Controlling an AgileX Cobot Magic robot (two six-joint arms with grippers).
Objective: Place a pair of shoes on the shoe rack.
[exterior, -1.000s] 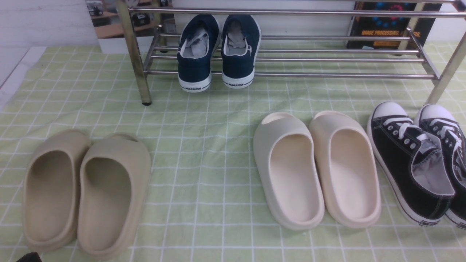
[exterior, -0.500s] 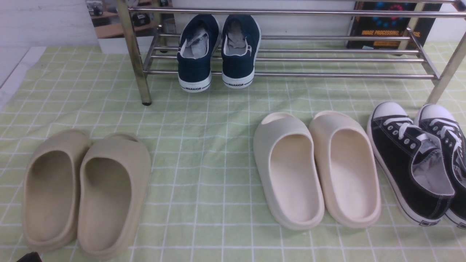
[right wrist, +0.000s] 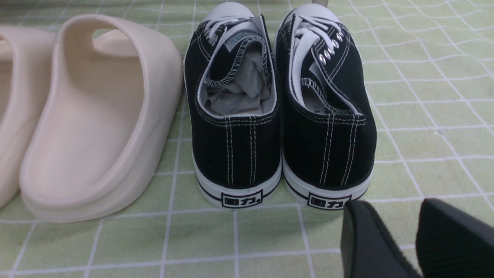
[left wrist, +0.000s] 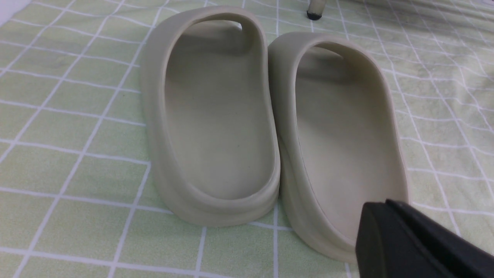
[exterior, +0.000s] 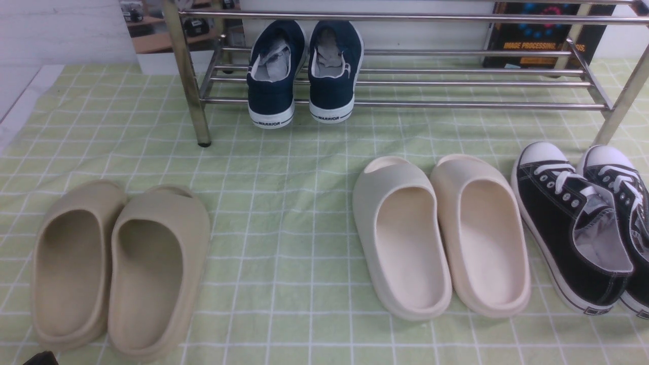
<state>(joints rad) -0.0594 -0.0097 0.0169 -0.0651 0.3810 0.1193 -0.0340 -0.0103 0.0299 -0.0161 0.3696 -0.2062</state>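
The pair of shoes, navy canvas with white soles, stands side by side on the shoe rack (exterior: 456,105): the left shoe (exterior: 271,76) and the right shoe (exterior: 332,71) point toes to the back, and their heels jut past the front bar. My left gripper (left wrist: 380,206) is shut with nothing in it, just behind the heel of a beige slide (left wrist: 339,127). My right gripper (right wrist: 397,216) is open and empty, low over the cloth behind the black sneakers (right wrist: 235,116). Both grippers are far from the navy shoes.
Beige slides (exterior: 116,263) lie front left, cream slides (exterior: 441,238) in the middle, black lace-up sneakers (exterior: 578,228) at the right. A green checked cloth (exterior: 284,203) covers the table. A dark printed board (exterior: 537,35) stands behind the rack.
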